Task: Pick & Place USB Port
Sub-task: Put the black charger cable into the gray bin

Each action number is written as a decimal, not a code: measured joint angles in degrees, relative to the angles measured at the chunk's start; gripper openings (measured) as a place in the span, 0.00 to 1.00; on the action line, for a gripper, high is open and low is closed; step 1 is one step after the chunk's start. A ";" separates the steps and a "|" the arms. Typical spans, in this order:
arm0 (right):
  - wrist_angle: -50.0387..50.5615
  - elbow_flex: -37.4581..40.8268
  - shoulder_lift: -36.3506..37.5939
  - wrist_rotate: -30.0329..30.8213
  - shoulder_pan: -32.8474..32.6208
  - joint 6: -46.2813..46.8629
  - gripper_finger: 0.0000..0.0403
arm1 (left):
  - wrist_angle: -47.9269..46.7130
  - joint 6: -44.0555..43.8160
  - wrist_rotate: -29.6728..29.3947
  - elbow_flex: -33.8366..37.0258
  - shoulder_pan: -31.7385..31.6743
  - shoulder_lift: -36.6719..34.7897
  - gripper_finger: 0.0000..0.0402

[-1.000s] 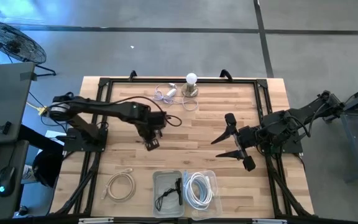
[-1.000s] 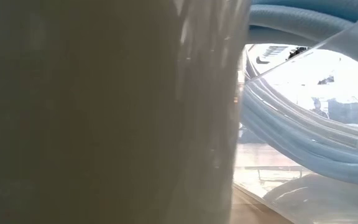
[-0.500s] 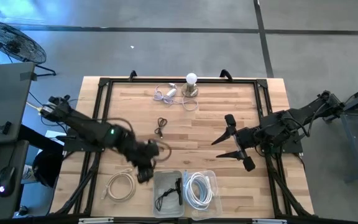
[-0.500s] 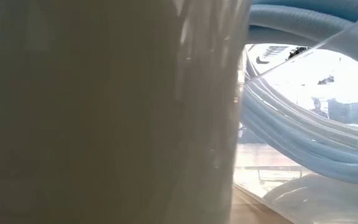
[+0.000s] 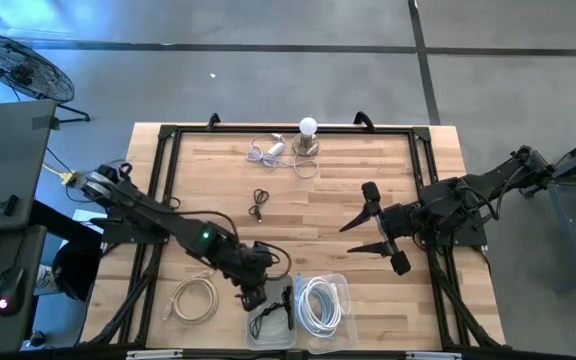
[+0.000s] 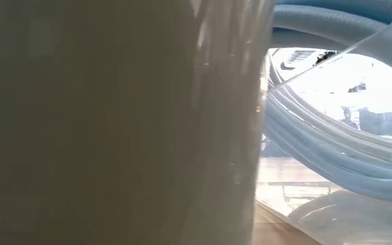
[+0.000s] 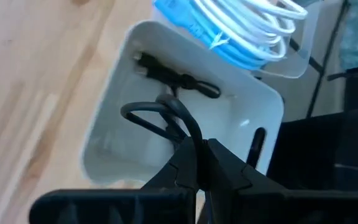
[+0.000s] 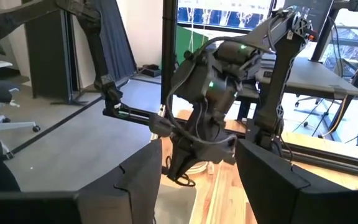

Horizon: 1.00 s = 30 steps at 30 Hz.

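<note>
Your low view is mostly blocked by a blurred bin wall (image 6: 114, 122) against the lens. The black cable (image 7: 173, 121) vanishes between the left end effector (image 7: 199, 163) fingers.

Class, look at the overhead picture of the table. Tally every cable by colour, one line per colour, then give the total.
Black cables: 3, namely one loose on the table, one lying in the grey tray, one held by the left gripper.
White cables: 3, namely coil on the table, coil in the clear tray, one beside the lamp.
Total: 6
</note>
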<state>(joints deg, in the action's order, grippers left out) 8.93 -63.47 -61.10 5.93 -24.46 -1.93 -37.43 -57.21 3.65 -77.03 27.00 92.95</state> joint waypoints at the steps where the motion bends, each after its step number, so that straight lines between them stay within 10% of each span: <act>1: 0.02 -0.01 0.00 -0.14 -0.01 0.41 0.49 | 1.05 0.17 0.50 -0.04 -0.25 0.61 0.02; 30: -3.85 -0.01 0.00 1.86 -0.47 7.77 0.49 | 25.41 -12.67 -7.95 8.59 6.43 6.74 0.02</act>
<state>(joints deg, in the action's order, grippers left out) 5.08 -63.48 -61.10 7.79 -24.93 5.84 -12.03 -69.89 -4.30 -68.44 33.43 99.69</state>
